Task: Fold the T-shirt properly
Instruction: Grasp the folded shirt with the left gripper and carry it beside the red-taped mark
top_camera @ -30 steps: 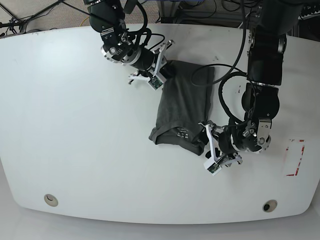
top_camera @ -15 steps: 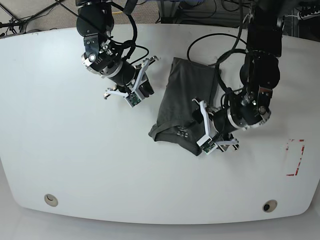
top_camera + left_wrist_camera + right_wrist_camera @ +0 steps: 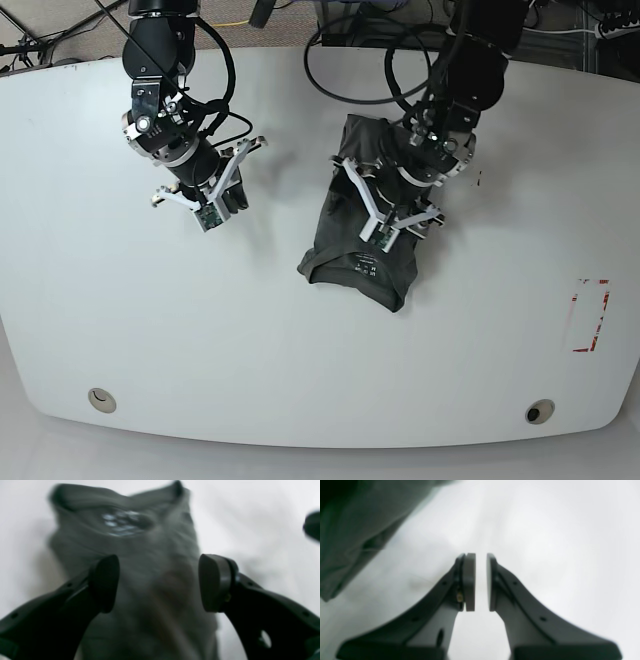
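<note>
The dark grey T-shirt (image 3: 345, 255) lies folded into a narrow bundle at the table's middle, its neck label facing up near the front end. My left gripper (image 3: 392, 222) hangs over the bundle's middle, jaws wide open and empty. In the left wrist view the T-shirt (image 3: 150, 537) fills the space between and beyond the open fingers (image 3: 105, 582), blurred. My right gripper (image 3: 225, 195) is over bare table to the left of the T-shirt. In the right wrist view it (image 3: 480, 582) is all but shut with a thin gap, holding nothing, with the T-shirt's edge (image 3: 350, 525) at top left.
The white table (image 3: 200, 320) has two round holes near its front edge (image 3: 100, 400) (image 3: 540, 412). A red marked outline (image 3: 588, 315) sits at the right. Cables hang over the table's back edge (image 3: 350, 70).
My left gripper has moved from the T-shirt's front right corner up over its middle. My right gripper has moved left, away from the T-shirt's far end. The T-shirt has not moved.
</note>
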You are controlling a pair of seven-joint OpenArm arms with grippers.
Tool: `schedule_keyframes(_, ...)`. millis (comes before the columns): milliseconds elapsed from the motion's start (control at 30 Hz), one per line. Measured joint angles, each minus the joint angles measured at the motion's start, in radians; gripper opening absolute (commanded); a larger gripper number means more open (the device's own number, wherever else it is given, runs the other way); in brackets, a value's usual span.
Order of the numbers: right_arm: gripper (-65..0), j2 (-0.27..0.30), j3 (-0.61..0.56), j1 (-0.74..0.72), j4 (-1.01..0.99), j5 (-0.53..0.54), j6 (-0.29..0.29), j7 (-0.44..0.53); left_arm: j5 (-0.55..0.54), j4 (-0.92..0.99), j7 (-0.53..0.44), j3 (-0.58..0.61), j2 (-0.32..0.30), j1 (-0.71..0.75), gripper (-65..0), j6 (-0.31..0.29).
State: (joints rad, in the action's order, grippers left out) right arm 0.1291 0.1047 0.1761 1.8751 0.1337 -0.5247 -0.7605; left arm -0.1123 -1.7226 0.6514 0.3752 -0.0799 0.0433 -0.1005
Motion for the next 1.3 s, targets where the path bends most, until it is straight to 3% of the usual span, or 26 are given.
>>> schedule_keyframes(133,-58.2,0.004,0.024,0.004,0.0,0.0,0.0,-0.002,0.082,0.061,-0.1,0.065,0.027,0.019,-18.5,0.066)
schedule_keyframes(300,-58.2,-0.001,0.051,0.008,0.016,0.004,-0.002,0.0,0.097,0.126,-0.123,-0.002,0.019,0.051,-18.5,0.077)
schedule_keyframes(433,-58.3,0.002,0.076,0.008,0.018,0.001,-0.051,0.0,0.098,0.178,-0.187,-0.083,0.015,0.058,-18.5,0.045)
schedule_keyframes(567,-58.2,-0.004,0.107,0.008,0.018,0.004,-0.079,0.0,0.09,0.247,-0.293,-0.176,0.004,0.059,-18.9,-0.051)
schedule_keyframes(667,-58.2,-0.004,0.117,0.011,0.033,0.002,-0.077,-0.004,0.084,0.256,-0.29,-0.284,-0.003,0.074,-18.9,-0.117)
schedule_keyframes(800,-58.3,0.001,0.117,0.021,0.055,0.0,-0.077,0.003,0.063,0.265,-0.305,-0.426,-0.087,0.1,-19.0,-0.225)
schedule_keyframes(933,-58.3,-0.002,0.114,0.041,0.071,0.002,-0.077,0.0,0.05,0.297,-0.286,-0.593,-0.175,0.126,-19.0,-0.272)
schedule_keyframes(1100,-58.3,-0.002,0.142,0.056,0.077,-0.003,-0.077,-0.004,0.013,0.442,-0.332,-0.758,-0.286,0.123,-19.2,-0.349)
schedule_keyframes(1300,-58.3,-0.004,0.143,0.06,0.101,0.001,-0.078,0.0,0.013,0.586,-0.322,-0.935,-0.373,0.121,-19.2,-0.399)
